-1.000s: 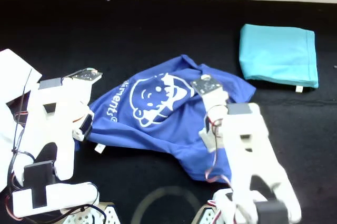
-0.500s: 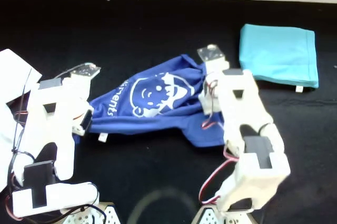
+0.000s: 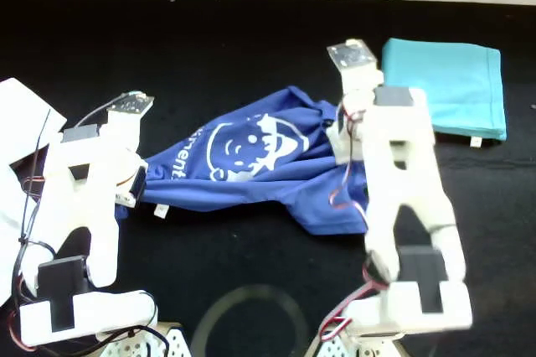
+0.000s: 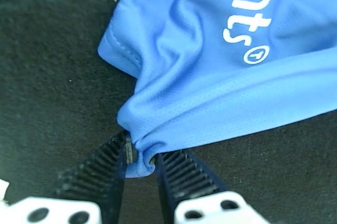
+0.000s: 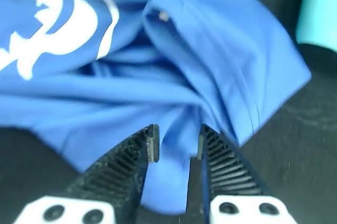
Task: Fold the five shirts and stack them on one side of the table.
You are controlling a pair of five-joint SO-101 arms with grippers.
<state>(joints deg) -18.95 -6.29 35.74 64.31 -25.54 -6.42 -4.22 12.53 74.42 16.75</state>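
Blue cloth is caught in my left fingers. My left fingers are clenched on a bunched corner of the blue shirt, right at its hem and not far from the white lettering. In the high view that corner sits at the middle left of the frame, tucked against my left arm.

My right fingers are part open over a gathered fold at the opposite side of the shirt. The creases run in toward the gap between them, and a flap of cloth lies beneath. In the high view my right arm stretches up the right half of the frame.

The blue shirt is pulled out across the centre between the two arms, with its white printed face upward. Its lower right part sags as a loose flap on the black bench.

A folded turquoise shirt lies flat in the upper right of the frame, near the tip of my right arm, with a strip of bench between it and the blue one. Some white cloth shows at the left edge, partly behind my left arm.
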